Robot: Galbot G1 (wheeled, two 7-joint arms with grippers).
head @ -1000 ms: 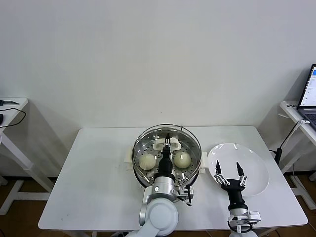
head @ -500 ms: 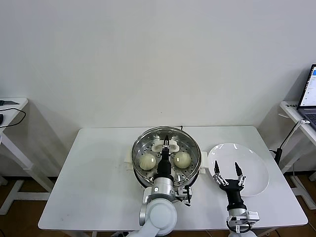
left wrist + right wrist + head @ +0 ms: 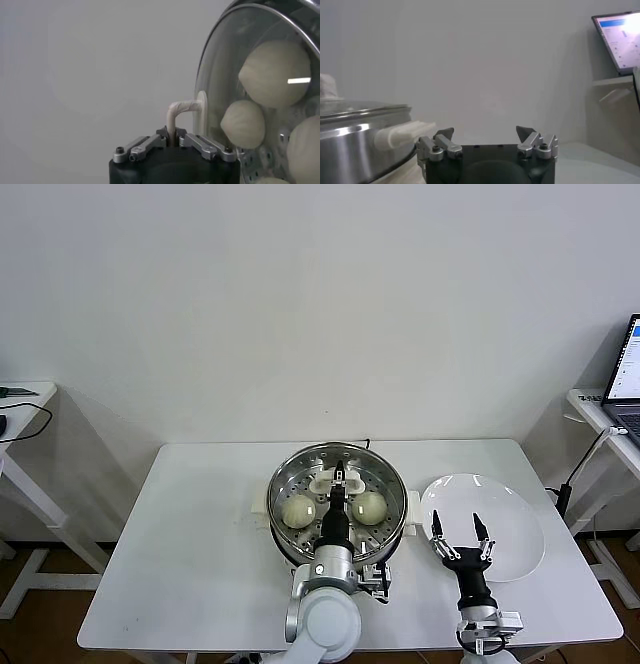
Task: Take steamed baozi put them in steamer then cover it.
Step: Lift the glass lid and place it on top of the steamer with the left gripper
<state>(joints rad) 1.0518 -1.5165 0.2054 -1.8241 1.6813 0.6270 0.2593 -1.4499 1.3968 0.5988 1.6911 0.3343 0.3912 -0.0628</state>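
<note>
Lowered since the earlier frame, the cover (image 3: 338, 484) now sits flat on the steamer (image 3: 290, 529) rim (it was tilted up before). Right gripper (image 3: 458, 529) has dropped slightly, fingers spread, over the smooth white plate (image 3: 510, 514). Left gripper (image 3: 173, 139) stays clenched on the cover's cream handle (image 3: 179, 111). Clear glass shows pale pleated baozi (image 3: 272, 72) on the shiny perforated tray.

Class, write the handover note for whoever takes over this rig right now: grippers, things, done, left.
Left gripper: shut on the cover's handle, over the steamer.
Right gripper: open, idle above the empty white plate.
Baozi sit inside the steamer, visible through the glass cover.
Done: baozi loaded, cover down on the pot.
Left: release the handle and withdraw the left arm.
</note>
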